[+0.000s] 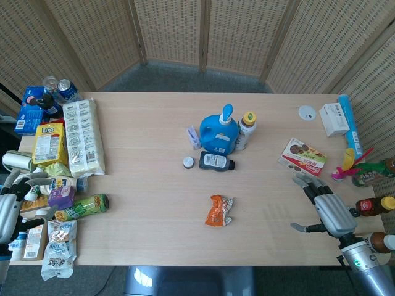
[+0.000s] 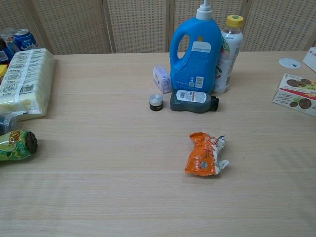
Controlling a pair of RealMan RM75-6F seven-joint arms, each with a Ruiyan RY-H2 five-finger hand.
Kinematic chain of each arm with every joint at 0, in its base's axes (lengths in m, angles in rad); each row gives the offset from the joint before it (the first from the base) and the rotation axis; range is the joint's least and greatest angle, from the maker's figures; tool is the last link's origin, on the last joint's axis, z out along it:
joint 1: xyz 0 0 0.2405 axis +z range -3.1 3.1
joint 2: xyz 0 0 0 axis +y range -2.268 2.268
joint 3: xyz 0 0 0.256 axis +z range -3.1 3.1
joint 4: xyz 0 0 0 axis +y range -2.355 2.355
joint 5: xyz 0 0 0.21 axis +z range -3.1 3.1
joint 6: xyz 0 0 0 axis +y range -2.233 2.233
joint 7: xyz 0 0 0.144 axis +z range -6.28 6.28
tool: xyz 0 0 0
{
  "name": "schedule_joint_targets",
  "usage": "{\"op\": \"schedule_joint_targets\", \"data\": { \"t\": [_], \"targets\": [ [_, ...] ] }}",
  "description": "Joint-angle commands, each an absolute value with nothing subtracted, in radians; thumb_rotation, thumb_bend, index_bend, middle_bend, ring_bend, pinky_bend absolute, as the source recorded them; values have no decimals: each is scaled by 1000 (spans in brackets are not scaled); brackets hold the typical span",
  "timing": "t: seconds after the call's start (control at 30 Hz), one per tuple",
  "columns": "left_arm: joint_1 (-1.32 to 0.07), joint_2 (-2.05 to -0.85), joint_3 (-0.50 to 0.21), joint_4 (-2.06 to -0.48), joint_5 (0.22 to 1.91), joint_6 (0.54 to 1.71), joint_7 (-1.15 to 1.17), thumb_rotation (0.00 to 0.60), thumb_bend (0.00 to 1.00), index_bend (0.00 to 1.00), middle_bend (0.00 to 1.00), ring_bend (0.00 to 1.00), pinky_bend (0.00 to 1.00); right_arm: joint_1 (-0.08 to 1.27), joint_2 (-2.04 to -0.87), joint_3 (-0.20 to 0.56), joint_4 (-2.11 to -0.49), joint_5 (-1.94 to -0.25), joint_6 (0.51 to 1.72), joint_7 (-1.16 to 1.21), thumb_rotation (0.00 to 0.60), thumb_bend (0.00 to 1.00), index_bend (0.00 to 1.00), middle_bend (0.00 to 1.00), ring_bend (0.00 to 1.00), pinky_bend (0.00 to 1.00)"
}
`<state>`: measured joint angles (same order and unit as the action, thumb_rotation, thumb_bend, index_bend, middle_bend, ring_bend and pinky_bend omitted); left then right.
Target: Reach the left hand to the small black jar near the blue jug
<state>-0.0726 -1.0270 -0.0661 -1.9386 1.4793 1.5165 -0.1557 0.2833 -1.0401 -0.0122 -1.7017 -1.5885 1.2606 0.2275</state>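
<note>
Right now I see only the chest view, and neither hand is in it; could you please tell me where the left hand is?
Observer: The left hand is at the far left edge of the table, among the packets, well away from the jar.
Operator: Thank you. And where is the right hand, please?
Observer: The right hand is at the right edge, fingers spread and holding nothing, just in front of the box.

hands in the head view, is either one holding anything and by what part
Nothing is held. The left hand sits at the table's left edge among the snack packs, far from the small black jar. The right hand hovers above the table with its fingers spread, empty.
</note>
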Motion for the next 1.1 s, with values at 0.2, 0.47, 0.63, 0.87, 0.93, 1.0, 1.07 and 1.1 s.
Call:
{"op": "schedule_joint_targets", "data": {
  "t": [0.2,0.47,0.63,0.87,0.93,1.0,1.07,1.1],
  "targets": [
    [-73,-1025,-69,-1935,1468,1510,-157,600,304,326,274,245,0,291,-1049,-10,-1698,-1591,1249,235,538,104,0,0,0,0],
    [-95,-1022,-81,-1948,1468,1488,-130,600,305,314,274,245,0,276,-1045,-14,-1691,-1589,1269,248,537,101,0,0,0,0],
    [-148,-1019,-108,-1953,1421,1411,-97,600,306,310,273,245,0,272,-1047,-15,-1681,-1582,1267,260,535,102,0,0,0,0],
    [-290,-1025,-159,-1921,1286,1181,-83,600,305,268,269,238,0,271,-1043,-14,-1690,-1569,1256,251,537,103,0,0,0,0],
    [-336,-1046,-177,-1899,1242,1125,-56,600,306,268,246,205,0,267,-1035,-14,-1700,-1565,1260,242,534,102,0,0,0,0],
    [-382,-1075,-190,-1871,1202,1082,-3,600,306,268,190,147,0,260,-1025,-14,-1709,-1559,1267,235,533,103,0,0,0,0],
    [-419,-1110,-197,-1839,1173,1058,55,600,306,267,135,96,0,251,-1016,-14,-1716,-1553,1277,230,534,102,0,0,0,0],
    [-444,-1136,-201,-1816,1153,1045,95,600,306,267,92,51,0,245,-1010,-14,-1721,-1548,1282,229,532,101,0,0,0,0]
  ]
}}
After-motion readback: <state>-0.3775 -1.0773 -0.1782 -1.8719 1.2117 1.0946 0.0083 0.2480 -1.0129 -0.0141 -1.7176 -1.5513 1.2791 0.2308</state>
